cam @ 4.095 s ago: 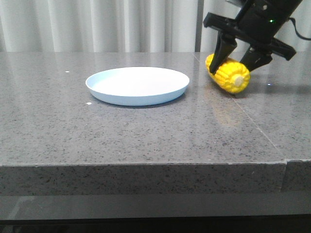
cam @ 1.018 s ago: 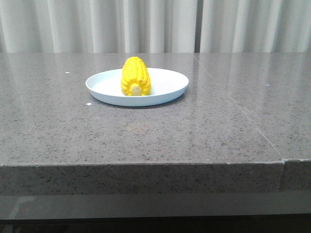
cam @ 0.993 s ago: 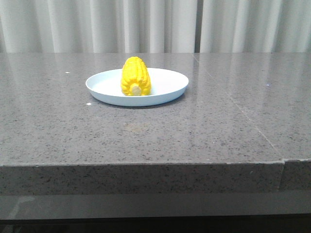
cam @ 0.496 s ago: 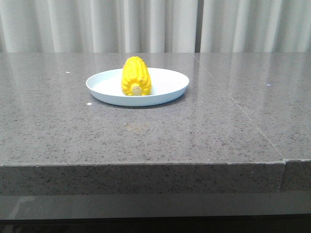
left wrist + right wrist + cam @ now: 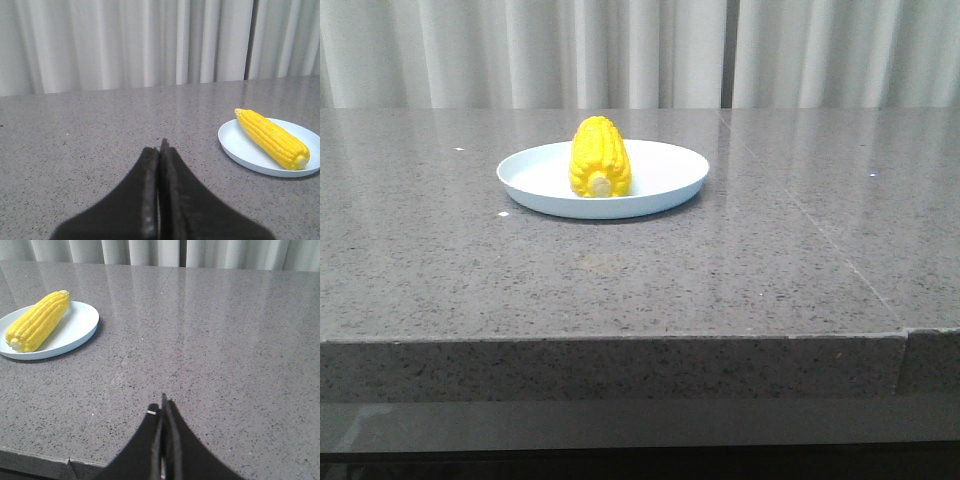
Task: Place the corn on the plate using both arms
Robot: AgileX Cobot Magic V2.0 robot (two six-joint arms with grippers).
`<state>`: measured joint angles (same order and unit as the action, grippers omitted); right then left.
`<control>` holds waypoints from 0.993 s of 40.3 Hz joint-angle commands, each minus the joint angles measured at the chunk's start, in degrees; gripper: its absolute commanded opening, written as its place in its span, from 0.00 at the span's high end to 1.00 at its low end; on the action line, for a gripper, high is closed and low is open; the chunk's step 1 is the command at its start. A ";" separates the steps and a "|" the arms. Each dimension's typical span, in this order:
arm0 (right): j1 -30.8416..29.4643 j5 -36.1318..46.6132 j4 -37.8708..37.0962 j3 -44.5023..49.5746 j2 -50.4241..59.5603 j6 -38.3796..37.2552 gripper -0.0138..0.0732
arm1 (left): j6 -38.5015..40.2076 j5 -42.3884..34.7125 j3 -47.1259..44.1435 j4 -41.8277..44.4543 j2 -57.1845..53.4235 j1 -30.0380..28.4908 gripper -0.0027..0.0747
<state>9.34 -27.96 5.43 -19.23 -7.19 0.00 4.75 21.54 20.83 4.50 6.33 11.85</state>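
Corn [image 5: 599,157] lies on plate [image 5: 670,170] — claws [image 5: 159,150] [image 5: 163,405] pressed together, empty, well clear; only a worktop [image 5: 770,260] bump might roll it.

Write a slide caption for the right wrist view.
Right gripper shut and empty above the grey table, well apart from the corn lying on the plate.

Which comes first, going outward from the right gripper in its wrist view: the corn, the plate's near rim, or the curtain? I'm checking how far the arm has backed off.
1. The plate's near rim, on the grey table ahead of the shut fingers of the right gripper.
2. The corn, lying on the plate just beyond that rim.
3. The curtain, past the table's far edge.
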 commanded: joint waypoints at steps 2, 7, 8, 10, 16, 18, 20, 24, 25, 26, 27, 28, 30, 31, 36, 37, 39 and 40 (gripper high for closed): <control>-0.31 4.21 -0.51 -1.55 -0.55 0.63 0.92 | 0.00 -4.52 1.65 0.19 0.53 0.39 0.99; -0.31 4.21 -0.51 -1.55 -0.55 0.63 0.92 | 0.00 -4.52 1.12 0.19 0.06 0.01 0.99; -0.31 4.21 -0.51 -1.55 -0.55 0.63 0.92 | 0.00 -4.52 0.74 0.19 -0.37 -0.30 0.99; -0.31 4.21 -0.51 -1.55 -0.55 0.63 0.92 | 0.00 -4.52 -0.21 0.19 -1.26 -1.14 0.99; -0.31 4.21 -0.51 -1.55 -0.55 0.63 0.92 | 0.00 -4.99 -4.63 -0.27 -5.71 -5.58 0.99; -0.31 4.21 -0.51 -1.55 -0.55 0.63 0.92 | 0.00 -5.27 -6.45 -0.27 -7.29 -7.12 0.99; -0.31 4.21 -0.51 -1.55 -0.55 0.63 0.92 | 0.00 -5.55 -8.22 -0.40 -7.93 -8.40 0.99; -0.31 4.21 -0.51 -1.55 -0.55 0.63 0.92 | 0.00 -5.72 -11.24 -1.52 -7.62 -10.17 0.99; -0.31 4.16 -0.51 -1.55 -0.55 0.63 0.92 | 0.00 -5.87 -11.85 -1.59 -7.74 -10.53 0.99; -0.31 4.22 -0.51 -1.55 -0.55 0.63 0.92 | 0.00 -6.26 -12.68 -1.86 -7.74 -10.82 0.99; -0.31 4.22 -0.51 -1.55 -0.55 0.63 0.92 | 0.00 -6.85 -13.36 -2.03 -7.74 -11.01 0.99; -0.31 4.22 -0.51 -1.55 -0.55 0.63 0.92 | 0.00 -7.74 -14.28 -2.34 -7.74 -11.13 0.99; -0.31 4.22 -0.51 -1.55 -0.55 0.63 0.92 | 0.00 -9.98 -15.94 -2.34 -7.74 -11.10 0.99; -0.31 4.22 -0.51 -1.55 -0.55 0.63 0.92 | 0.00 -11.18 -16.95 -2.34 -7.74 -11.10 0.99; -0.31 4.22 -0.51 -1.55 -0.55 0.63 0.92 | 0.00 -18.89 -21.34 -2.48 -7.74 -11.10 0.99; -0.31 4.22 -0.51 -1.55 -0.55 0.63 0.92 | 0.00 -19.45 -21.46 -2.59 -7.74 -11.10 0.99; -0.31 4.22 -0.51 -1.55 -0.55 0.63 0.92 | 0.00 -18.88 -21.20 -2.72 -7.74 -11.10 0.99; -0.31 4.22 -0.51 -1.55 -0.55 0.63 0.92 | 0.00 -19.44 -21.20 -2.72 -7.74 -11.10 0.99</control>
<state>9.34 -28.07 5.43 -19.23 -7.19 0.00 4.75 9.05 -0.30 2.53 -0.24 0.80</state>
